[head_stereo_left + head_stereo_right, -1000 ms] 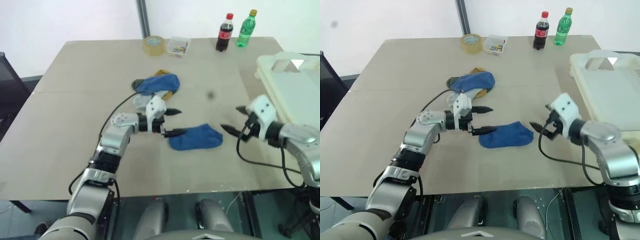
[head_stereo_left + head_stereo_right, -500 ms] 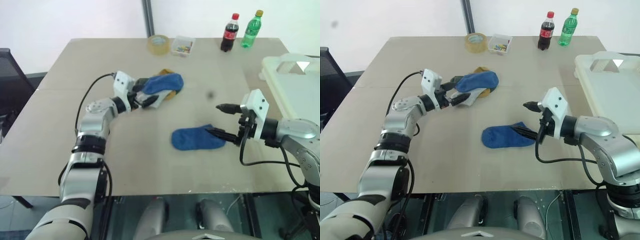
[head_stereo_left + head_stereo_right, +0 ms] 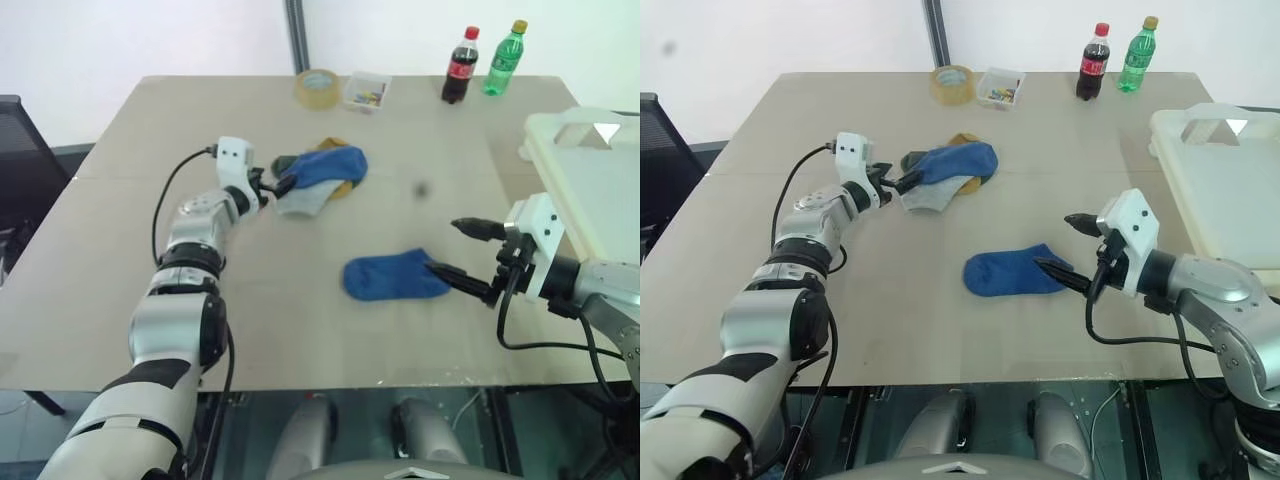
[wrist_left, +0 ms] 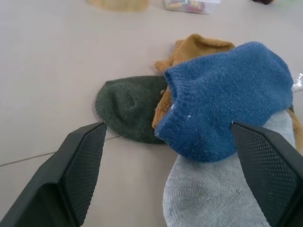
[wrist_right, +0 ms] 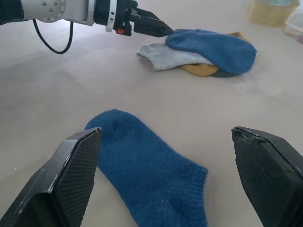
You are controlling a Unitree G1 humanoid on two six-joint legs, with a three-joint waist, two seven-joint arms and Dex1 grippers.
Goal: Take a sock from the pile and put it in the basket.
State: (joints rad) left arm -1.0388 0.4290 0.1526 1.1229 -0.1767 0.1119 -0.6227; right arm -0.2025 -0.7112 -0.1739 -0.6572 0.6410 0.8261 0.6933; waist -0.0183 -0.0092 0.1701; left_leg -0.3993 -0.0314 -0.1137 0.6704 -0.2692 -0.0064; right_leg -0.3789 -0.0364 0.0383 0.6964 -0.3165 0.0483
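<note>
Across the beige tabletop [image 3: 120,290], your left gripper [image 3: 272,183] sits with fingers spread wide at the edge of the soft heap of blue, grey, mustard and dark green ankle socks [image 3: 318,178], apparently lined up to pinch one. Your right gripper [image 3: 468,257], equally released, frames a lone blue sock [image 3: 393,276] lying apart. At far right, the pale cream plastic basket [image 3: 585,170] is cut off; its interior can't be judged.

I'm working in what looks like a plain lab or test room: a bare beige table [image 3: 150,300] against a white wall [image 3: 120,40], with tape roll [image 3: 315,88] and soda bottles [image 3: 458,65] along the table's far edge.
</note>
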